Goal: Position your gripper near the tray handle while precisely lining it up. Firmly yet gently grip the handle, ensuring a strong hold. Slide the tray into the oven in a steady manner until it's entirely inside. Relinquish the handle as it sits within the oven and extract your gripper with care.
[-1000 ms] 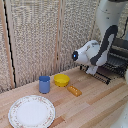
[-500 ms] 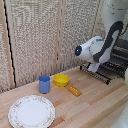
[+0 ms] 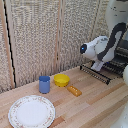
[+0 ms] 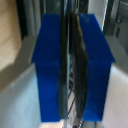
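The dark wire tray (image 3: pixel 114 68) sticks out of the black oven (image 3: pixel 123 52) at the exterior view's right, over the wooden table. The thin dark rail is the outer edge of the oven's open door. The white arm bends down to it, and my gripper (image 3: pixel 98 65) is past that rail, nearer the oven. In the wrist view the two blue fingertips (image 4: pixel 50 65) are pressed close together, with my gripper (image 4: pixel 72 65) shut on a thin dark rail (image 4: pixel 70 100) that runs between them. The fingers themselves are too small to make out in the exterior view.
On the wooden table (image 3: pixel 95 107) stand a blue cup (image 3: pixel 44 84), a yellow bowl (image 3: pixel 61 80) and a small orange object (image 3: pixel 74 90). A round white patterned plate (image 3: pixel 31 111) lies at the front left. A slatted wall (image 3: pixel 40 40) stands behind.
The arm has shifted slightly toward the exterior view's right, toward the oven. The cup, bowl and plate have not moved.
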Controlling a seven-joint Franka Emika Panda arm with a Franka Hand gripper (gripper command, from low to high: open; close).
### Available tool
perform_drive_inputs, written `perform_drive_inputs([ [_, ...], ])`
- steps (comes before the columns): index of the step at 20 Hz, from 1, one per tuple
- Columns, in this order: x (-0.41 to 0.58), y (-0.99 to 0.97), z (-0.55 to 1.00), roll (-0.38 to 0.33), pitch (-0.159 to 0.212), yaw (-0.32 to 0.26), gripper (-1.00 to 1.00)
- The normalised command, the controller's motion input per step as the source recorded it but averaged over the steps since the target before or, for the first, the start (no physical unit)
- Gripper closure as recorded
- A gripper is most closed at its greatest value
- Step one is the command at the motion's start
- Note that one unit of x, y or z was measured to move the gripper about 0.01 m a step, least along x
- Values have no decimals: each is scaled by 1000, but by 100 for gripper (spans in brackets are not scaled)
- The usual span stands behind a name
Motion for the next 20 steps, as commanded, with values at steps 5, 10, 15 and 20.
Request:
perform_drive_inputs([
  [5, 0, -923, 417, 2, 11, -45, 100],
  [10, -27, -955, 309, 0, 2, -32, 100],
  [15, 5, -311, 163, -26, -3, -69, -100],
  [20, 48, 45, 254, 12, -11, -42, -100],
])
